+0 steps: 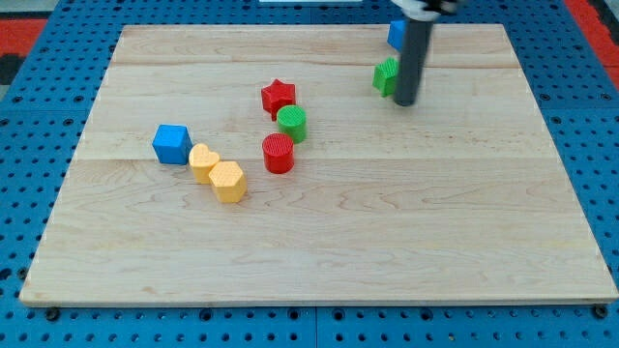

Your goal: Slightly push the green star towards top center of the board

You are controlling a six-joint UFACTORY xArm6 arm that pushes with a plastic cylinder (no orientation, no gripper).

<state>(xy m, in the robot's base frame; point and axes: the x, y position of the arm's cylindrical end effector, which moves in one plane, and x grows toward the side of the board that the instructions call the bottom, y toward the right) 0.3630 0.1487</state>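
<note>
Yellow hexagon (228,181) lies nearest the view's bottom, touching the yellow heart (202,160), with the blue cube (171,144) just to their left. Farther up sit the red cylinder (278,153), green cylinder (292,124) and red star (278,96). Toward the top right, the green star (385,75) sits against the rod's left side — the tip (404,101) just right of it, whether touching cannot be told — and a blue block (396,34) lies behind.

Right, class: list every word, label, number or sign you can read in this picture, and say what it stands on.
None: no readable text anywhere.
The board is bare wood.
The blocks, such as the red star and the blue cube, are plain.
My tip, just to the view's right of the green star, has no marking.
</note>
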